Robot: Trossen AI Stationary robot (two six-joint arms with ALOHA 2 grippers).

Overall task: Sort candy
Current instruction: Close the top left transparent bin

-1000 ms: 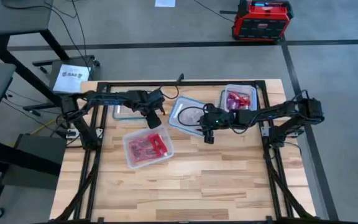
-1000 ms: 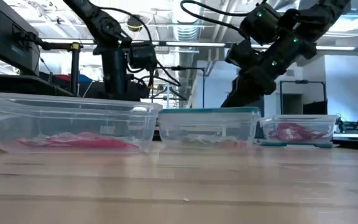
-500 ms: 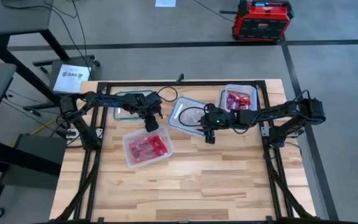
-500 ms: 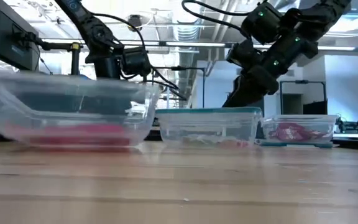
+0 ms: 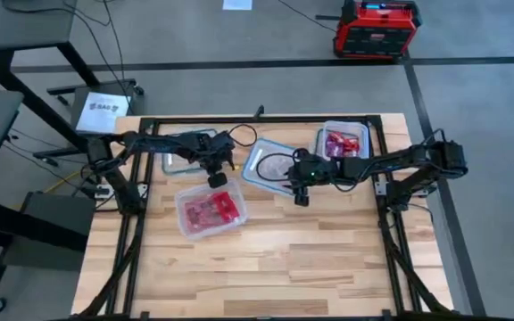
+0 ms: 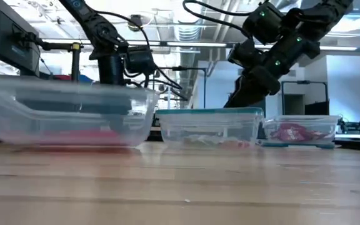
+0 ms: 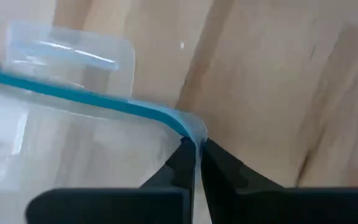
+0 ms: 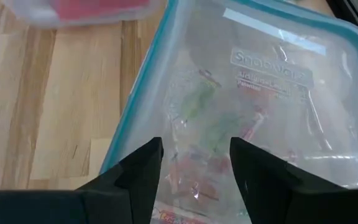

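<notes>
Nearest to the table's front edge stands the container with red candy [image 5: 210, 209], and the left gripper [image 5: 217, 177] has its fingers closed on the corner of a loose blue-edged lid. Behind it, in the middle, the right gripper [image 5: 300, 193] hangs over the edge of the central container [image 5: 270, 166], fingers apart and holding nothing; a few pale mixed sweets [image 8: 210, 134] lie inside. Farthest, the small container [image 5: 344, 140] holds more red packets. I judge the sorting mostly done, with the middle pieces left.

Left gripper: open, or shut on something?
Shut. In the left wrist view the left gripper pinches the blue-rimmed corner of a clear lid between its fingers, with no gap either side of the edge.
</notes>
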